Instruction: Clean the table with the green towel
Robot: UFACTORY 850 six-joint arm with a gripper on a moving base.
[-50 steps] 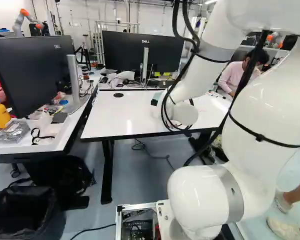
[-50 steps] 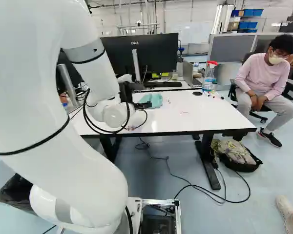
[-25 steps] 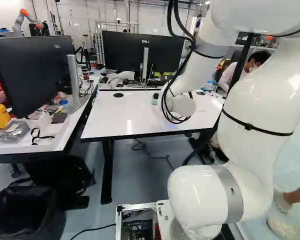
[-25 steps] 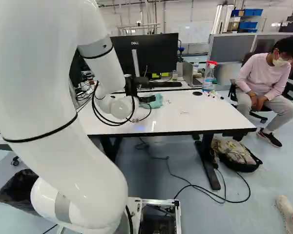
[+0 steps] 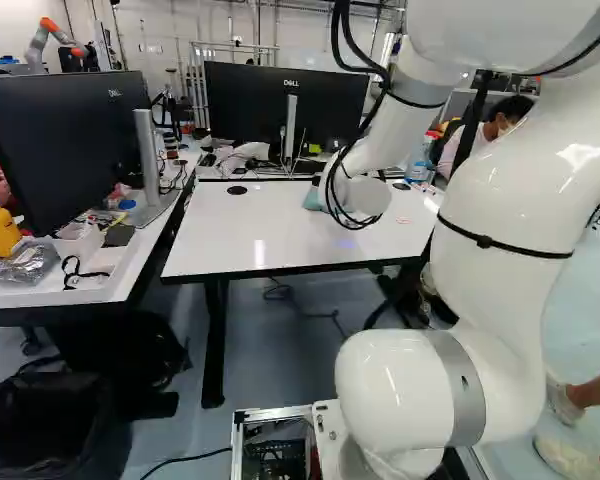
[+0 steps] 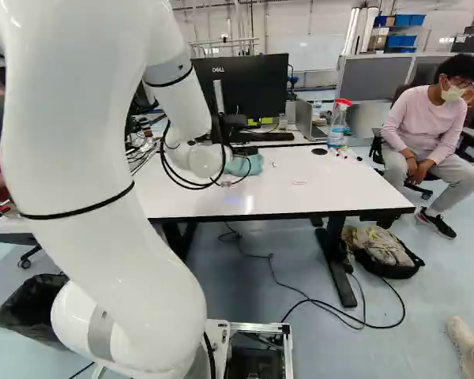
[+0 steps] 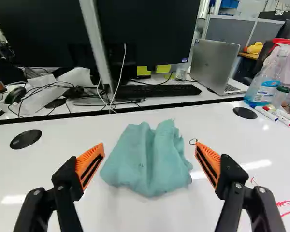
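White table (image 6: 324, 189) out under and ahead of my gripper (image 6: 218, 130), long flat top, black edge. My arm (image 6: 87, 158) runs from the base joint up and over toward it, cables looped near the wrist. Dark monitor (image 7: 145, 38) well ahead of my fingers, past the table's far edge, on a slim stand. Laptop (image 7: 210, 60), lid up, also past that edge, off toward one finger's side. Keyboard (image 7: 157, 91), black, between the monitor and the far edge, roughly straight ahead of me. Green towel (image 7: 150, 159), the task item: crumpled in a soft heap on the tabletop, just ahead of my gripper (image 7: 150, 144) and between the lines of my two fingers. Hand state: released, fingers spread wide, orange pads (image 7: 90, 162) one to each side of the towel, a strip of white showing between it and each pad. Clear bottle (image 7: 268, 82) with blue label farther ahead, standing out past the finger on the laptop side. Black round disc (image 7: 25, 138) ahead and outside the other finger, flat in the tabletop. Markers (image 7: 268, 114) lying near the bottle. Red scribble (image 7: 286, 208) on the table, beside the bottle-side finger
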